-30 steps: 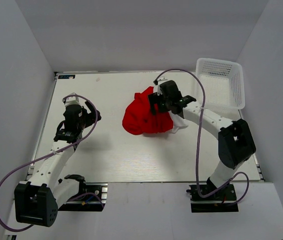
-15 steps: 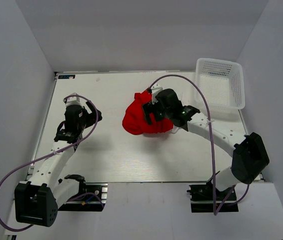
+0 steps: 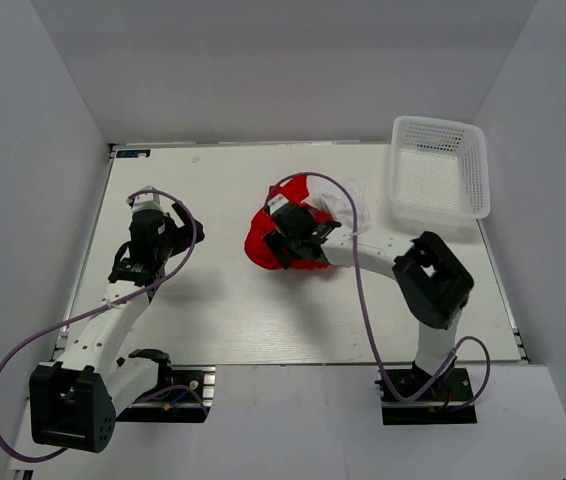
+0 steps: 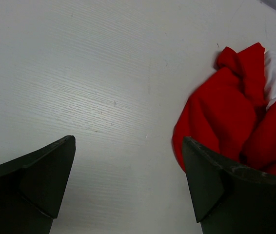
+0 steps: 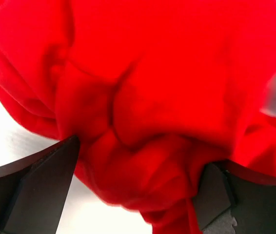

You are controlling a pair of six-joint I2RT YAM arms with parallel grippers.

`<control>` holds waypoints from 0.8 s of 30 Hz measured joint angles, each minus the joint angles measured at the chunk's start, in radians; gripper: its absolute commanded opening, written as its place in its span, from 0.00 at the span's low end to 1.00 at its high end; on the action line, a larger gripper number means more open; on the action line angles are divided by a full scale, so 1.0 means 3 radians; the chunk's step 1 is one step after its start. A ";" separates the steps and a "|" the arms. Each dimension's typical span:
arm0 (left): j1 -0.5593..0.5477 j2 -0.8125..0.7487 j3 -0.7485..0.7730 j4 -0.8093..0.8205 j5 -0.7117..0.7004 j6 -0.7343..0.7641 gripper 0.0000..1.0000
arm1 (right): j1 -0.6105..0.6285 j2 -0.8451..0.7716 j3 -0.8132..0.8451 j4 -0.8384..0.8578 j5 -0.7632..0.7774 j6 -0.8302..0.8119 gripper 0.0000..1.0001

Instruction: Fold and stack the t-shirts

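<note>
I'm seeing the t-shirts (image 3: 259, 246) lying heaped together mid-worktop (image 3: 213, 310), with the basket (image 3: 484, 170) sitting at two o'clock from them. My right end effector (image 5: 138, 185) is resting on the heap, and my left end effector (image 4: 128, 161) is hovering at nine o'clock.

Right hand (image 3: 290, 243) has slid left (and nearer) onto the red t-shirt (image 3: 259, 246).

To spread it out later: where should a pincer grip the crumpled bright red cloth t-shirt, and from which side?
Probably the bunched fold on top of the crumpled bright red cloth t-shirt, from above: it stands up between the right pincer's open fingers.
</note>
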 measured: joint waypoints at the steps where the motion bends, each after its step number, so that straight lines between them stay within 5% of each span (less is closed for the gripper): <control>1: 0.0000 0.0000 0.0000 0.0000 0.0000 0.0000 1.00 | 0.0031 0.0112 0.0039 0.0005 0.0001 -0.0019 0.90; 6: 0.0000 0.0038 0.0000 -0.0008 -0.0013 0.0000 1.00 | 0.0165 0.0481 0.0217 0.0146 -0.0109 -0.0106 0.90; 10: 0.0000 0.0048 0.0000 -0.0013 -0.0014 -0.0005 1.00 | 0.0209 0.0682 0.0429 0.0257 -0.0095 -0.0072 0.78; 11: 0.0000 0.0051 0.0000 -0.0013 -0.0014 -0.0009 1.00 | 0.0211 0.0738 0.0490 0.0285 -0.0080 -0.0053 0.72; 12: 0.0000 0.0056 0.0000 -0.0013 -0.0014 -0.0011 1.00 | 0.0211 0.0785 0.0530 0.0315 -0.0058 -0.0038 0.40; 13: 0.0000 0.0058 0.0000 -0.0013 -0.0014 -0.0013 1.00 | 0.0211 0.0828 0.0566 0.0347 0.0006 -0.0020 0.22; 15: 0.0000 0.0065 0.0000 -0.0017 -0.0015 -0.0014 1.00 | 0.0211 0.0853 0.0576 0.0445 0.0126 0.0039 0.00; 24: 0.0000 0.0062 0.0000 -0.0048 -0.0036 -0.0019 1.00 | 0.0195 0.0529 0.0537 0.0512 -0.0156 0.0024 0.00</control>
